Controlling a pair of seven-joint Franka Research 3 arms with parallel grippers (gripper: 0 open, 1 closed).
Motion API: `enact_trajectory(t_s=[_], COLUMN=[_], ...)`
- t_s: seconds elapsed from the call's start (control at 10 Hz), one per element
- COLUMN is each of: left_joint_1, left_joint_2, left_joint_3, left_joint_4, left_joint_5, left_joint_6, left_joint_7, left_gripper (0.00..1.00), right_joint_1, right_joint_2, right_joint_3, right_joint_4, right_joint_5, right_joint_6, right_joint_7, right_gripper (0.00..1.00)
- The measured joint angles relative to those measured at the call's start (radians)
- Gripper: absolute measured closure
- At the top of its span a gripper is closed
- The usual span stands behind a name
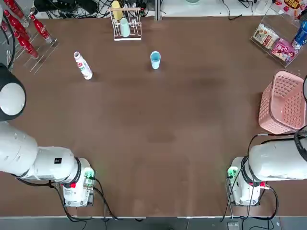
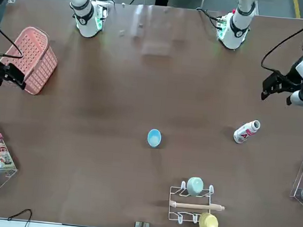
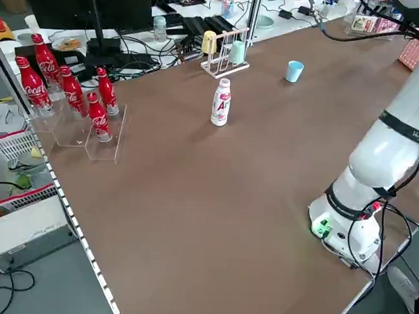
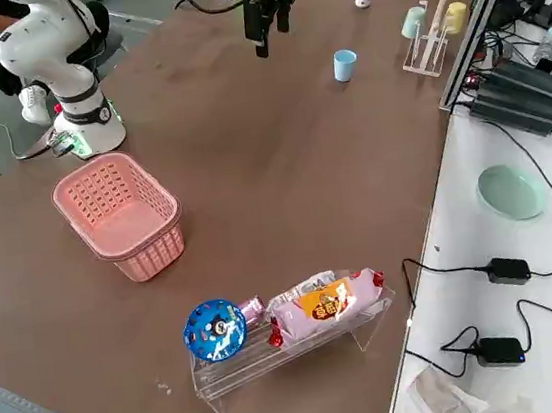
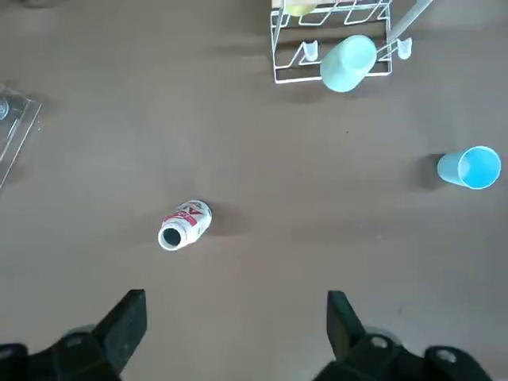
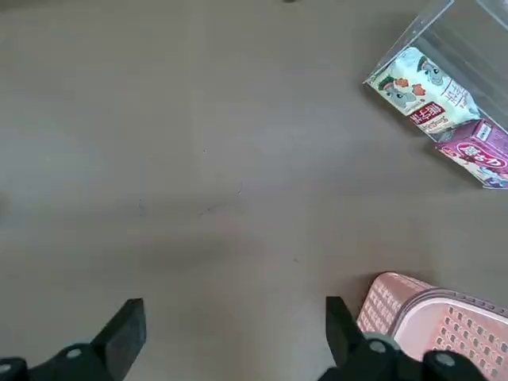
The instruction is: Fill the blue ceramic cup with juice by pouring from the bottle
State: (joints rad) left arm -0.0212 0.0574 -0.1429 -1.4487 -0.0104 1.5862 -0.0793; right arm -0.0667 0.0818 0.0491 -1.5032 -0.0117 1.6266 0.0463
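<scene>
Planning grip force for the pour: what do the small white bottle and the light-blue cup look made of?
The small white bottle looks like matte opaque plastic with a printed red label. The light-blue cup has a smooth, even surface; ceramic or plastic, the look leaves it open.

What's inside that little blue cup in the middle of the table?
Nothing that shows. Looking into the blue ceramic cup from the left wrist view, only its pale blue inside appears, no juice. The white bottle stands apart from it, untouched by either claw.

Cut off at the overhead frame's upper left: red cola bottles (image 1: 19, 28). Label text on the bottle (image 1: 83, 65) too small to read. Pink basket (image 1: 284, 102) clipped at right edge.
</scene>
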Motion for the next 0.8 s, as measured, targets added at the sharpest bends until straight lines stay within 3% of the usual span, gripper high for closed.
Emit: enact_trajectory(t_s=[0.8], left_joint_1=[-0.008], left_joint_2=[0.003], left_joint_3=[0.03], left_joint_4=[-0.001], left_joint_5=[-0.021], left_joint_6=[-0.016], left_joint_7=[-0.004], left_gripper=[0.0], right_joint_1=[0.0], right_joint_2=[0.0], right_joint_3=[-0.003], right_joint_4=[0.0], right_joint_5=[0.0], right_joint_6=[0.0], right_joint_7=[0.0], right_gripper=[0.0])
